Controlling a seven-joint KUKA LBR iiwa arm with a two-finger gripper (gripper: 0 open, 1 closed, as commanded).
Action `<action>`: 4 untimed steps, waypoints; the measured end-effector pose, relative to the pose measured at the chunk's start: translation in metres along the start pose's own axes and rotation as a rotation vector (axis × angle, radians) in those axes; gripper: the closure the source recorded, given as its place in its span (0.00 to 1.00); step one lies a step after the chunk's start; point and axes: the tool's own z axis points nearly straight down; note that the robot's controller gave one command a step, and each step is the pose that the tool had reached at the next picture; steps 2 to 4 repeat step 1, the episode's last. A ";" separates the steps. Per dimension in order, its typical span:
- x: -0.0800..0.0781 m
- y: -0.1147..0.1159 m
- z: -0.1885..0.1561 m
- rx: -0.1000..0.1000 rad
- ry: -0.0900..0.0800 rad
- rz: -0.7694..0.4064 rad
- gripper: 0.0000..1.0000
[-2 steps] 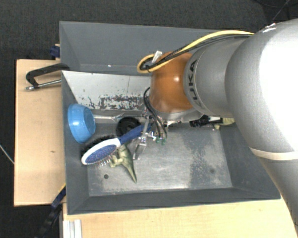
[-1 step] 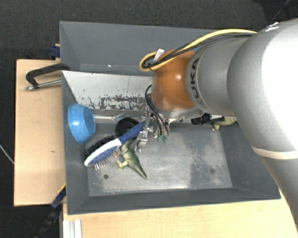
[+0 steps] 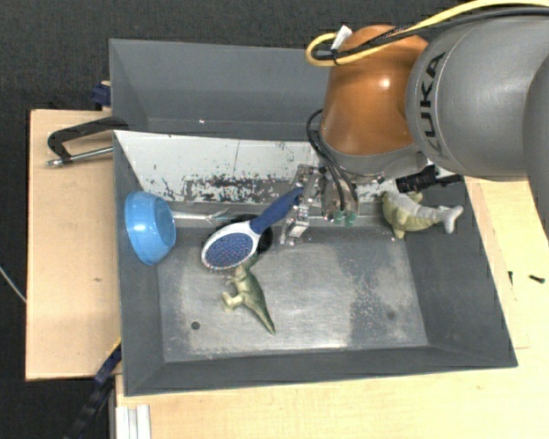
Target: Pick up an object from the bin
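Grey arm (image 3: 494, 90), orange cover (image 3: 371, 94), yellow cable (image 3: 457, 11)

Dark, finely speckled floor (image 3: 37, 35), carpet-like and evenly lit, spreads across the top and down the left side, a thin pale cord (image 3: 5, 274) crossing it low down.

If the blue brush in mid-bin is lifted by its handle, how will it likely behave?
The brush looks like rigid plastic, so it should probably stay stiff. Its round head is wider than the slim handle, so gripped near the handle's end, beside the tool, it may swing head-down. It seems light for its size.
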 end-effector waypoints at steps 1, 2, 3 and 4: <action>-0.011 0.005 -0.072 -0.001 -0.002 -0.027 1.00; -0.011 0.005 -0.072 -0.001 -0.002 -0.027 1.00; -0.011 0.005 -0.072 -0.001 -0.002 -0.027 1.00; -0.011 0.005 -0.072 -0.001 -0.002 -0.027 1.00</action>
